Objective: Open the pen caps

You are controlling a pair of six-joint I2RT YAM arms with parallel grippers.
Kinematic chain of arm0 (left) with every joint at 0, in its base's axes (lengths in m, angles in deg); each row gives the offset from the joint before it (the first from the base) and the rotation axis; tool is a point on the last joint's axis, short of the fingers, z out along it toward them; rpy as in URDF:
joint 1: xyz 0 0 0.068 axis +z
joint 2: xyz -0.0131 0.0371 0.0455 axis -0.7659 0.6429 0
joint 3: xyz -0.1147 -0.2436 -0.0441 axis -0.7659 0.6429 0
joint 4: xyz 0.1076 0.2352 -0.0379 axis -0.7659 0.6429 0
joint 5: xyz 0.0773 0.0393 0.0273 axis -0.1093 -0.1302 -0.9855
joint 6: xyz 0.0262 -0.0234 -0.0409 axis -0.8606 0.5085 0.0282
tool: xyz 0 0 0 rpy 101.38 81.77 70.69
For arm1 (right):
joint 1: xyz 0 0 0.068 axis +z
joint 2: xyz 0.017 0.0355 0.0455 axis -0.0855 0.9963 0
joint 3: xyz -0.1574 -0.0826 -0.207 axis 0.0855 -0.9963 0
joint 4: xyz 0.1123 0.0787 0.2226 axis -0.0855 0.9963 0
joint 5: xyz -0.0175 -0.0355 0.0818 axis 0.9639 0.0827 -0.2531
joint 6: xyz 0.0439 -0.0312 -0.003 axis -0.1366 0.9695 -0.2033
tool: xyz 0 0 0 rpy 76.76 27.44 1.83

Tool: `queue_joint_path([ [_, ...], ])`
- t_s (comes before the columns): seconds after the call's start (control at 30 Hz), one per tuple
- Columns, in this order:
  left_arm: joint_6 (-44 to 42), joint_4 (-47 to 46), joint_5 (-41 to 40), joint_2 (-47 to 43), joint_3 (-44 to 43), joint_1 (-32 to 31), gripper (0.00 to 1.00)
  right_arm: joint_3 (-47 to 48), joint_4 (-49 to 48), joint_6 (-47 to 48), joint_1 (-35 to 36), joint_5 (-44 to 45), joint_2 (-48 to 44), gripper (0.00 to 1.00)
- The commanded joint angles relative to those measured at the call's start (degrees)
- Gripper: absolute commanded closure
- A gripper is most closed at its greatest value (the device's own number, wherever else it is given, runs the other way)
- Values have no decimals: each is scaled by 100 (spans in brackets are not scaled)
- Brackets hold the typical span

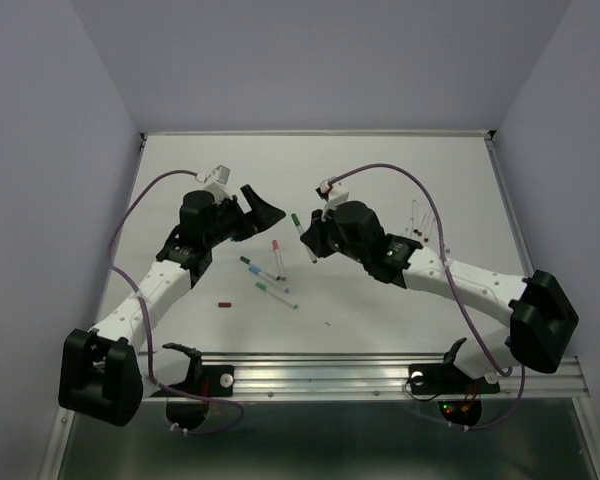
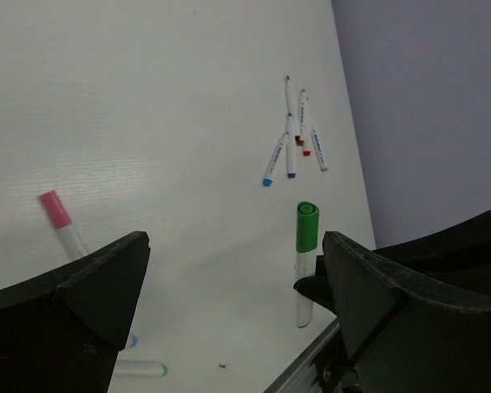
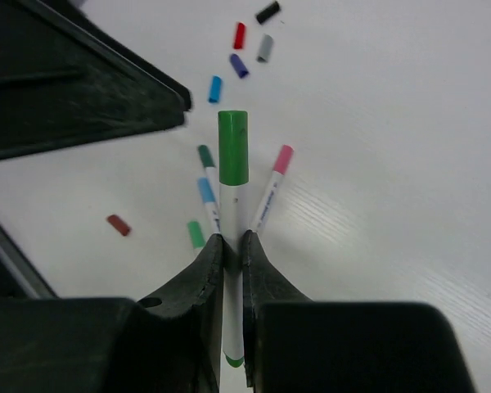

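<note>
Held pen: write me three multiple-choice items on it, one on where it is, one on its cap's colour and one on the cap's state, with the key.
1. What holds the pen?
A. the left gripper
B. the right gripper
C. nothing, it lies on the table

2. What colour is its cap?
A. pink
B. blue
C. green

3. What state is the cap in?
A. seated on the barrel
B. pulled off and held by the left gripper
C. lying loose on the table

Key:
1 B: the right wrist view shows the barrel clamped between that gripper's fingers.
2 C: the cap is green in both wrist views.
3 A: the cap sits on the barrel's end, and the left gripper is open and empty beside it.
</note>
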Motion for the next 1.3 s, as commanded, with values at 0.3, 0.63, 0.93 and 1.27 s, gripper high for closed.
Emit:
queue_joint_path([
  [0.3,404,-1156,304,5,-133,-781,21,-91,-759,-33,-47,-981,-515,97],
  [0.63,466,-1182,225,110,-159,-825,78,-83,-750,-25,-47,-964,-533,97],
  [0.93,527,-1173,-127,110,-168,-878,100,23,-355,239,-99,-1464,-261,99],
  [1.27,308,-787,-1418,434,-1211,-799,100,-801,393,758,58,-2763,-58,99],
])
